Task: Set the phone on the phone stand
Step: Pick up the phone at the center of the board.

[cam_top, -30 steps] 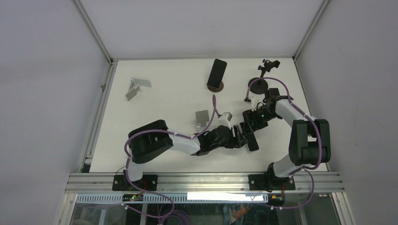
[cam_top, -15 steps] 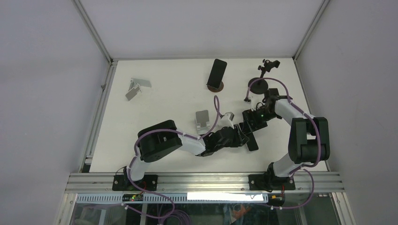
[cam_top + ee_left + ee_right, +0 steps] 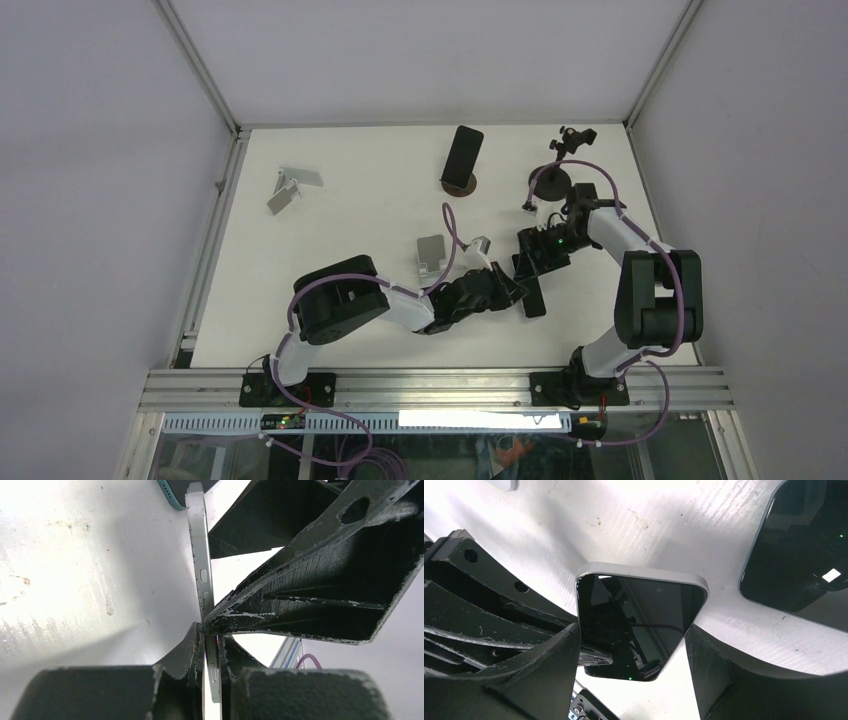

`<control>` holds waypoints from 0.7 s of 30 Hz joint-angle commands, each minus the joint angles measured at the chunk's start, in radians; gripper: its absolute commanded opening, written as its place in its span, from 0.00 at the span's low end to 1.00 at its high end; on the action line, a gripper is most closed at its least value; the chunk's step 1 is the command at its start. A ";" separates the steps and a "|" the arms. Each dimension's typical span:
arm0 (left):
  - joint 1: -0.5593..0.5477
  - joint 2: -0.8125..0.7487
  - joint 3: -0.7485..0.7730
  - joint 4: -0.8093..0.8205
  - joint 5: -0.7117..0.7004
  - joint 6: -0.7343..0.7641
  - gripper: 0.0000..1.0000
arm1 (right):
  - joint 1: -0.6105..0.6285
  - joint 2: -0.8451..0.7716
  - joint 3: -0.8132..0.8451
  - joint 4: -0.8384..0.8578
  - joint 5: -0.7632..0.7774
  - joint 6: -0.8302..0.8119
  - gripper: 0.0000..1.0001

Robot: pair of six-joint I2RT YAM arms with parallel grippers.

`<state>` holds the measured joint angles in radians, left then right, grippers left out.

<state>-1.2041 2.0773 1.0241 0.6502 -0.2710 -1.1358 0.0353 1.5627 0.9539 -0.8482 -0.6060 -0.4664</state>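
A: Left wrist view first; where is the phone [image 3: 202, 580]?

B: Edge-on, straight ahead of the left gripper [image 3: 207, 642], its long axis running away from the camera; the fingers are pressed onto its two faces at the near end, pinching it; the white table [image 3: 75, 570] shows to one side.

A: And the right wrist view?

B: The same phone, glass towards the camera, sits between the fingers of the right gripper [image 3: 631, 630]; they stand wide, one at each long edge, and seem to touch both, so I judge it clamped across its width; a second phone [image 3: 804, 550] lies flat on the table just beyond.

A: So both arms have it; top view?

B: The grippers meet right of centre, towards the front; I cannot separate the two phones in the dark strip there; the silver stand [image 3: 430, 252] is free and sits just beside the left wrist, away from the right arm; the left arm looks better placed to carry the phone over, once the right lets go.

A: Obstacles?

B: The right fingers around the phone; a far silver stand [image 3: 293, 186], an occupied stand [image 3: 460, 185] and a black holder [image 3: 560, 160] lie well apart.
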 commanded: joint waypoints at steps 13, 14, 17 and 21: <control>-0.019 -0.146 -0.210 0.231 0.040 0.297 0.00 | -0.075 -0.190 0.034 -0.147 -0.231 -0.157 0.92; -0.019 -0.157 -0.224 0.234 0.048 0.319 0.00 | -0.081 -0.208 0.033 -0.158 -0.245 -0.174 0.92; -0.023 -0.200 -0.277 0.247 0.078 0.390 0.00 | -0.091 -0.254 0.031 -0.188 -0.279 -0.227 0.93; -0.023 -0.269 -0.361 0.282 0.119 0.493 0.00 | -0.092 -0.312 0.025 -0.198 -0.311 -0.273 0.94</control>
<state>-1.2186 1.8977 0.7338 0.8494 -0.1974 -0.8230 -0.0521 1.3205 0.9554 -1.0126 -0.8322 -0.6525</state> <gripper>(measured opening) 0.068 0.932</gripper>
